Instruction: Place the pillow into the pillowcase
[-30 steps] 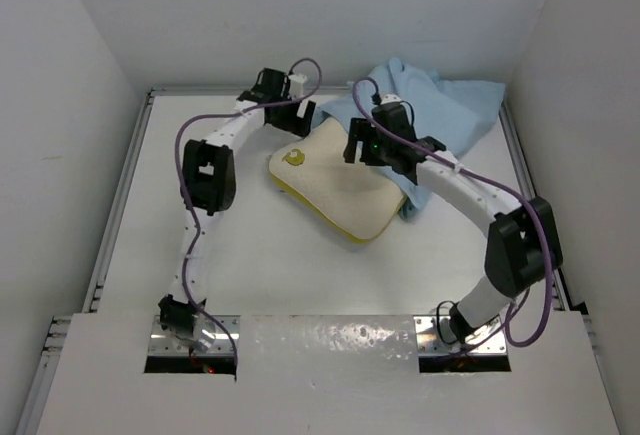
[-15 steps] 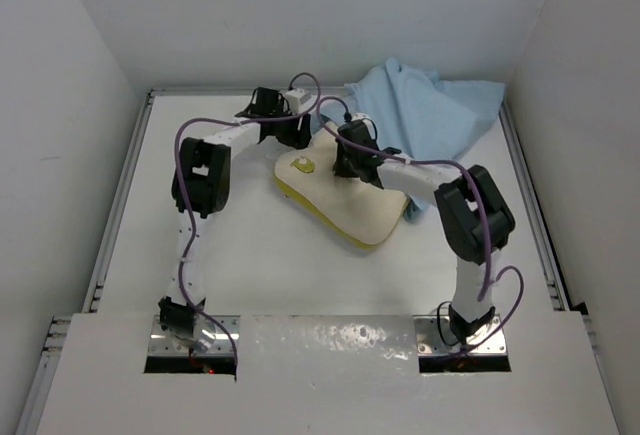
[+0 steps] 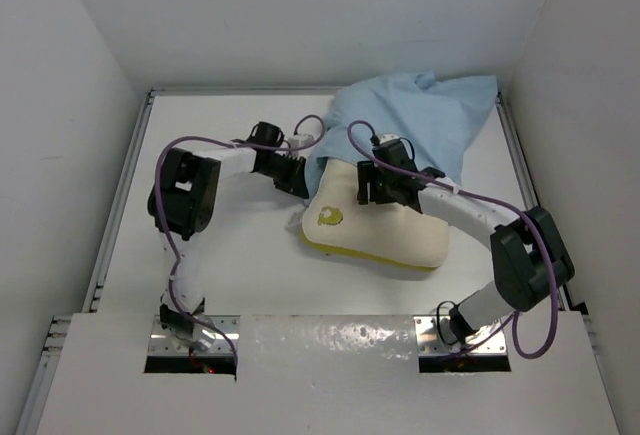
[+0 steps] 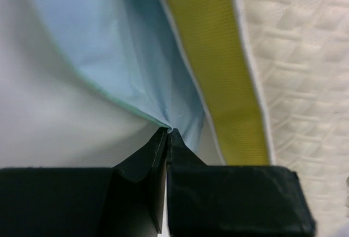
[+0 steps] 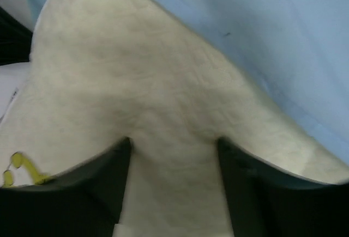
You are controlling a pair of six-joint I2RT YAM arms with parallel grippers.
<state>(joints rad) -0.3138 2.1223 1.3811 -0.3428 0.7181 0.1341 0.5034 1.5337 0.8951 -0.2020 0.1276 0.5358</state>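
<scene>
blue pillowcase [image 3: 420, 115] & pillow [image 3: 385, 240] now dragged nearer; left gripper [image 4: 166, 139] pinching pillowcase edge, right gripper [image 5: 173, 155] open over pillow.

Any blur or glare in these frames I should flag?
Top view: sharp, evenly lit, glare only on the near strip. Left wrist: gripper dark, pillowcase fairly crisp. Right wrist: pillow soft, out of focus.

pillow [image 3: 385, 240] far edge: hidden under the pillowcase [image 3: 420, 115] and the right gripper [image 3: 366, 191] in the top view
pillow, left wrist view: cut off by the top and right edges
right gripper: fingers [image 5: 98, 177] blurred and cut by the bottom edge; open over the pillow
yellow tag [image 5: 24, 167]: partly behind a finger
</scene>
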